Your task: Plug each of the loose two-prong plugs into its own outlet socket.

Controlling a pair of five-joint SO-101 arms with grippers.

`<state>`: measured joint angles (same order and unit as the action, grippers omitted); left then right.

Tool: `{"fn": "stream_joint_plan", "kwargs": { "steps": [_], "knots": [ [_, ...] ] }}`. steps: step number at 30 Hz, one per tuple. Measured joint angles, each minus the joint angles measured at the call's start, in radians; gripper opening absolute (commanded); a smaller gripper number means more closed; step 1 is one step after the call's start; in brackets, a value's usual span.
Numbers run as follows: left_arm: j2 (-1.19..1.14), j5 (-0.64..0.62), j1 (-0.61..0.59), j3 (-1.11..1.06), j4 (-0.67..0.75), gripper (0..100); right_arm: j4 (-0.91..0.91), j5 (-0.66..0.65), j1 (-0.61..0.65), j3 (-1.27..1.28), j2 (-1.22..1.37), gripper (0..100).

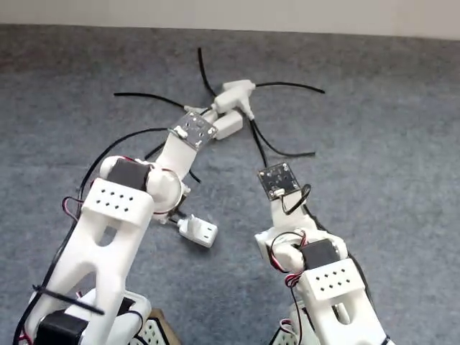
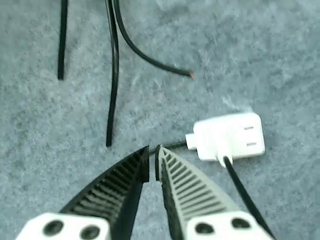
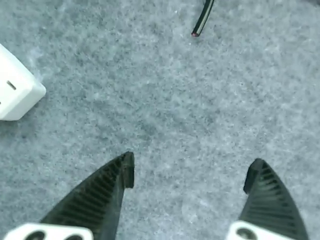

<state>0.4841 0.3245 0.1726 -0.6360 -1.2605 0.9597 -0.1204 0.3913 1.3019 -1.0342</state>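
A white socket block (image 2: 231, 137) with two slots lies on the grey carpet, and a small white plug (image 2: 191, 140) sits at its near end. That plug's thin black cord (image 2: 167, 146) runs beneath the tips of my left gripper (image 2: 153, 157), which is shut. A second black cord (image 2: 240, 182) runs away from a white plug at the block's side. From above, this block (image 1: 228, 126) lies just past my left wrist (image 1: 192, 131). My right gripper (image 3: 192, 172) hangs open over bare carpet, with a white socket block (image 3: 15, 92) off to one side.
Another white block (image 1: 234, 93) with cords fanning out lies at the far centre. Loose black cords (image 1: 277, 147) cross the carpet; one cut end (image 3: 197, 29) lies ahead of the right gripper.
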Motion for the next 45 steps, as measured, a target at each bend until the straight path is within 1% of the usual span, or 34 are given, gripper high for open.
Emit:
{"fn": "stream_joint_plan", "kwargs": {
  "steps": [2,4,6,7,9,11,14,18,20,23,26,29,30,33,37,40,42,45],
  "knots": [
    [-0.044,0.002,0.0,0.04,0.015,12,0.0,0.0,0.0,0.0,0.0,33.9],
    [-0.103,0.002,0.0,0.097,-0.002,21,0.0,0.0,0.0,0.0,0.0,33.9],
    [-0.161,0.005,-0.021,0.141,-0.071,29,0.0,0.0,0.0,0.0,0.0,33.9],
    [-0.186,0.008,-0.044,0.147,-0.118,30,0.0,0.0,0.0,0.0,0.0,33.9],
    [-0.195,0.017,-0.101,0.135,-0.187,30,0.0,0.0,0.0,0.0,0.0,33.9],
    [-0.169,0.063,-0.157,0.091,-0.201,29,0.0,0.0,0.0,0.0,0.0,33.9],
    [-0.049,0.117,-0.198,-0.029,-0.21,29,0.0,0.0,0.0,0.0,0.0,33.9],
    [0.201,0.173,-0.199,-0.196,-0.224,29,0.0,0.0,0.0,0.0,0.0,33.9],
    [0.307,0.175,-0.199,-0.241,-0.244,28,0.0,0.0,0.0,0.0,0.0,33.9],
    [0.365,0.184,-0.198,-0.249,-0.282,28,-0.003,0.0,0.0,0.0,0.0,33.9],
    [0.353,0.184,-0.187,-0.224,-0.284,28,-0.021,0.0,0.0,0.008,0.0,33.9],
    [0.259,0.176,-0.137,-0.118,-0.292,28,-0.025,0.0,0.0,0.008,0.0,33.9],
    [0.209,0.155,-0.109,-0.072,-0.292,28,-0.026,0.0,0.0,0.008,0.0,33.9],
    [-0.009,0.097,-0.034,0.086,-0.293,28,-0.026,0.0,0.0,0.008,0.0,33.9],
    [-0.301,0.066,0.069,0.276,-0.324,28,-0.026,0.0,0.0,0.008,0.0,33.9],
    [-0.382,0.038,0.15,0.35,-0.327,28,-0.026,0.0,0.0,0.008,0.0,33.9],
    [-0.417,0.021,0.166,0.404,-0.301,28,-0.026,0.0,0.0,0.008,0.0,33.9],
    [-0.491,0.012,0.155,0.489,-0.278,28,-0.026,0.0,0.0,0.008,0.0,33.9]
  ]
}}
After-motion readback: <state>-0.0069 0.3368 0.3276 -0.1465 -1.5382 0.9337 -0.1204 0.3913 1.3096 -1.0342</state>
